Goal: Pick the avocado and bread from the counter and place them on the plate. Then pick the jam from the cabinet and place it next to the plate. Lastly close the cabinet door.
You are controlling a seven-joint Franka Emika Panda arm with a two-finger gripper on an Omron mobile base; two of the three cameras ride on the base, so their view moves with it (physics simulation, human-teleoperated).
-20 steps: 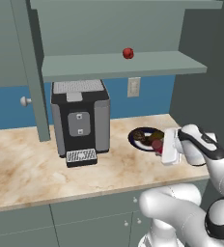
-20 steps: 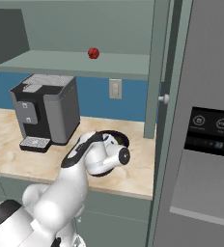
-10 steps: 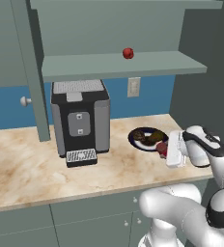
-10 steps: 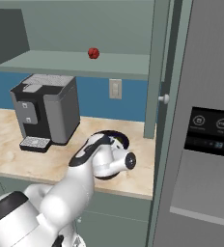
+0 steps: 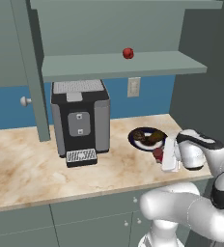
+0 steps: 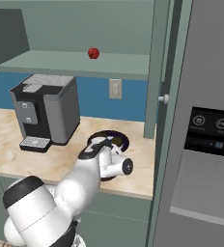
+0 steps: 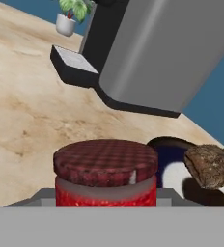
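My gripper [image 5: 162, 156] is shut on the jam [image 5: 158, 154], a small red jar with a checked dark red lid [image 7: 105, 162], low over the counter. It sits just in front of the plate [image 5: 134, 142], at the plate's front right edge. The dark-rimmed plate [image 7: 168, 146] carries the rough brown bread [image 7: 209, 165] and a smoother brown avocado [image 5: 155, 139] beside the bread [image 5: 140, 137]. The cabinet door [image 5: 32, 72] with its pale knob stands open at the left. I cannot tell whether the jar touches the counter.
A grey coffee machine [image 5: 80, 120] stands left of the plate, and its body [image 7: 157, 53] is well to the left of the jar. A small red ball [image 5: 128, 53] lies on the open shelf. A second open door [image 6: 158, 72] and a fridge [image 6: 205, 144] close off the right side.
My gripper has carried the jam a little down and toward the counter's front, from over the plate's edge to just in front of it. Its grip stays the same.
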